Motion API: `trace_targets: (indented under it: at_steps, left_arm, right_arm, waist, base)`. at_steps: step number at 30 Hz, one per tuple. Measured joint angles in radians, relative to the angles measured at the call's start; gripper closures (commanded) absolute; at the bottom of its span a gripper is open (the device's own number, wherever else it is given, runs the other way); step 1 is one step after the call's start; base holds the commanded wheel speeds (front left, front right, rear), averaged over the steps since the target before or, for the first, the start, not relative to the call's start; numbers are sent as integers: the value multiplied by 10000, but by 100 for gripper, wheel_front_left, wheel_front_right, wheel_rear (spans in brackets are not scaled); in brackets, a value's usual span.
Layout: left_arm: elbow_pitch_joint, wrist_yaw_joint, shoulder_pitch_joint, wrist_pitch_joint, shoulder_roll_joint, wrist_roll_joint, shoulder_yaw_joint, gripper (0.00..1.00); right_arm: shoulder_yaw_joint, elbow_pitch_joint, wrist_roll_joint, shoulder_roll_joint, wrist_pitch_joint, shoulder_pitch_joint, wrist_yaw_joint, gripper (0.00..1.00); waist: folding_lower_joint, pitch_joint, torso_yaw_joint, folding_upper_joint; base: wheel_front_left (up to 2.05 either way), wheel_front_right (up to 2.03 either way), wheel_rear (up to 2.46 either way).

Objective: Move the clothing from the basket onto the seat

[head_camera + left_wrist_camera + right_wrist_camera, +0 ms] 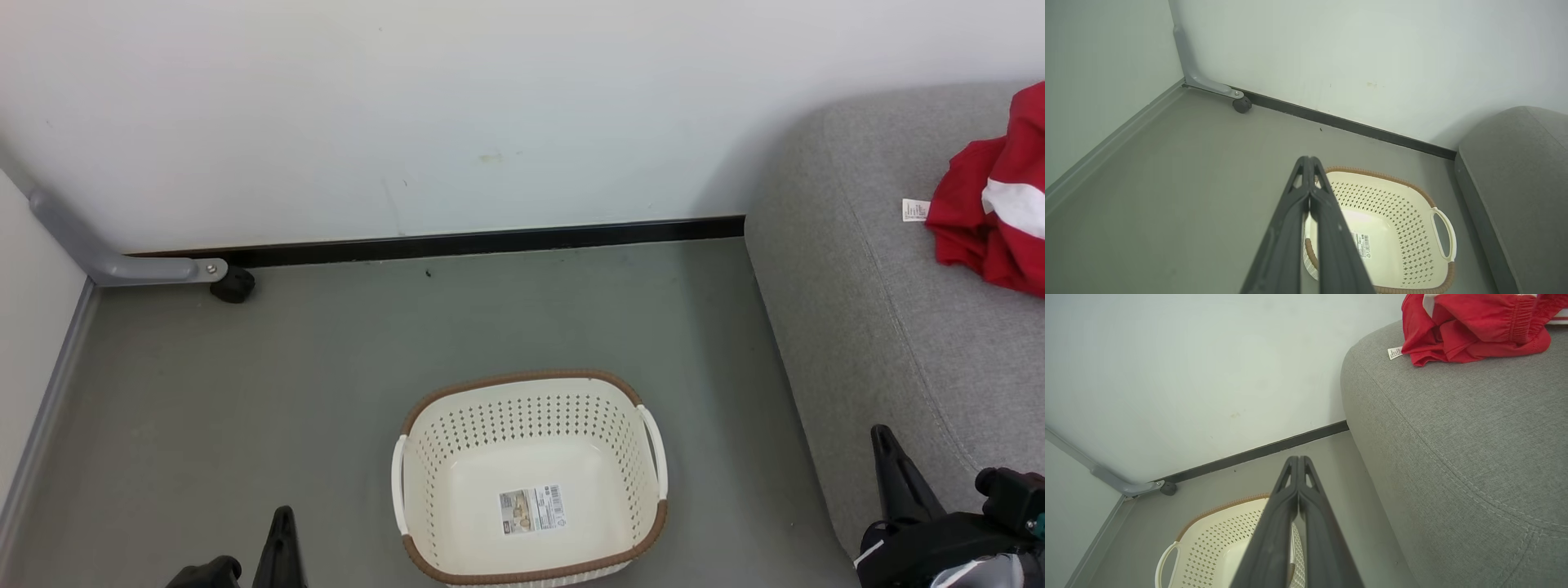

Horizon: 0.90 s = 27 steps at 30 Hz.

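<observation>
Here, grey floor (245, 408), white wall (408, 122), black skirting (490, 242), grey seat (882, 310) beside basket (522, 377).

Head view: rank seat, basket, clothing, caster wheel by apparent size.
1. seat, though cropped by the frame
2. basket
3. clothing, cropped at the right edge, so its full extent is unsure
4. caster wheel
</observation>
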Motion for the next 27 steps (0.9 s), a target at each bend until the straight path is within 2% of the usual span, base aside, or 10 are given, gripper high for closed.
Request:
trace_targets:
  at_steps: [27]
  left_arm:
    - [-171, -702, -244, 1058, -10, -3864, 548, 100]
  right_arm:
    - [-1045, -169, 3352, 537, 1053, -12, 270, 100]
  waist:
    - [0, -156, -28, 0]
  base:
    - [0, 0, 0]
